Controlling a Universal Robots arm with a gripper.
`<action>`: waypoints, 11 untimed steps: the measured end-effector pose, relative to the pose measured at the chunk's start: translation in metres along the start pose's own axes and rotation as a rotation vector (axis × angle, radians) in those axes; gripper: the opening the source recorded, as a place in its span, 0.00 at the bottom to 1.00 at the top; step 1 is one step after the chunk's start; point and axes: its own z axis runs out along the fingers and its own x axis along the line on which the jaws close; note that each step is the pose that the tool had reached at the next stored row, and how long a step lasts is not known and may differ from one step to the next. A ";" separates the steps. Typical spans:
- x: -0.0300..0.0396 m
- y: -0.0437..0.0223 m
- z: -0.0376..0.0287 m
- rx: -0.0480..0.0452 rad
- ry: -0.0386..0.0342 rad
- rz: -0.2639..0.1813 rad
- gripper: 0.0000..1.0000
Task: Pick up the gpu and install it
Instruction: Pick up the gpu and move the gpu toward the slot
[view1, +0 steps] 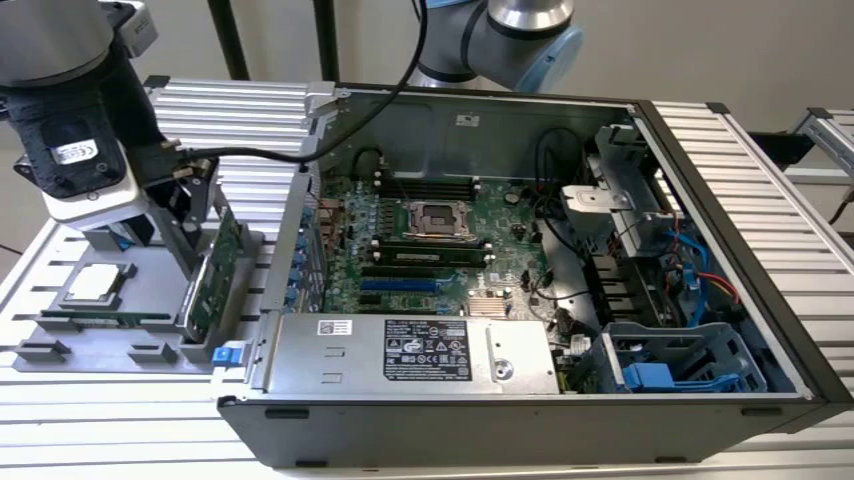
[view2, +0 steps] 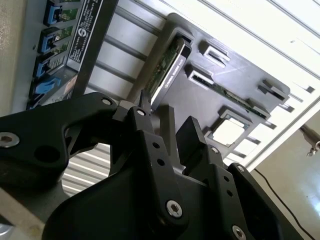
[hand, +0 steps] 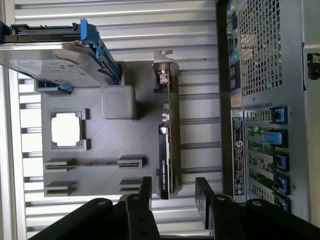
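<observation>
The pincer is wide open, fingers either side of the gpu, not gripping it. The gpu stands on edge in a gray tray at the exterior view's left.

A ribbed aluminium table stands before a plain beige wall.

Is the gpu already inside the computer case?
No, in the first wrist view the gpu stands on edge in the gray holder outside the case, the open gripper near it.
</observation>
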 end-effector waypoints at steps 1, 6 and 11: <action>0.0000 0.0000 0.0004 0.0000 0.0001 0.000 1.00; 0.0000 -0.0001 0.0020 0.0001 0.0001 0.000 1.00; 0.0001 -0.0002 0.0033 0.0000 0.0001 0.000 1.00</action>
